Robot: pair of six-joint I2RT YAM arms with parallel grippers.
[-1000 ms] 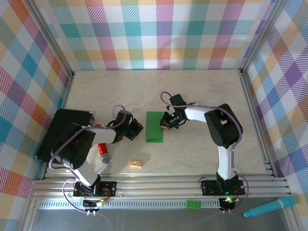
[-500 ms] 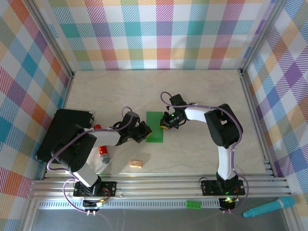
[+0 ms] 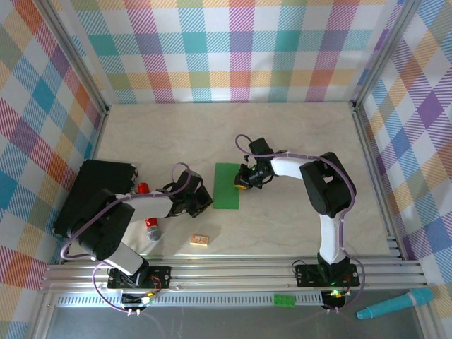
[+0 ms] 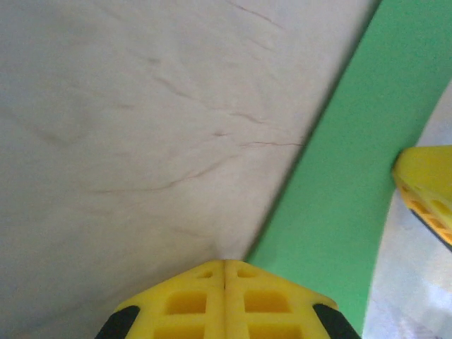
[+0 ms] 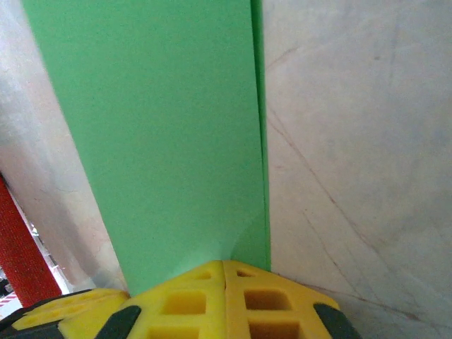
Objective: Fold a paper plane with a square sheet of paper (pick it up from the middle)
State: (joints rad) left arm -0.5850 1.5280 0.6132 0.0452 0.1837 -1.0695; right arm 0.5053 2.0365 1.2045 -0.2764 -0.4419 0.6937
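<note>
Two pincers, the left pinched fully shut w/ nothing held, the right prob. pinching the paper's edge, sit either side of the sheet of paper (image 3: 226, 191). The sheet lies flat mid-tabletop (image 3: 296, 134), already doubled into a narrow strip, long axis running away from the arm bases.

The right pincer (image 3: 241, 185) has its tips down on the right long edge, approx. mid-length. Its wrist view shows two layers there, slightly offset, so prob. the open side, not the crease.

The left pincer (image 3: 207, 200) is at the strip's near-left corner, tips just beside the edge; can't tell if touching.

So the paper is btwn the two: rightward of the left tips, leftward of the right tips. The right arm is the one actually on it and looks best placed to pin. Any sweep or corner fold by the left should prob. go along or across that long axis.
</note>
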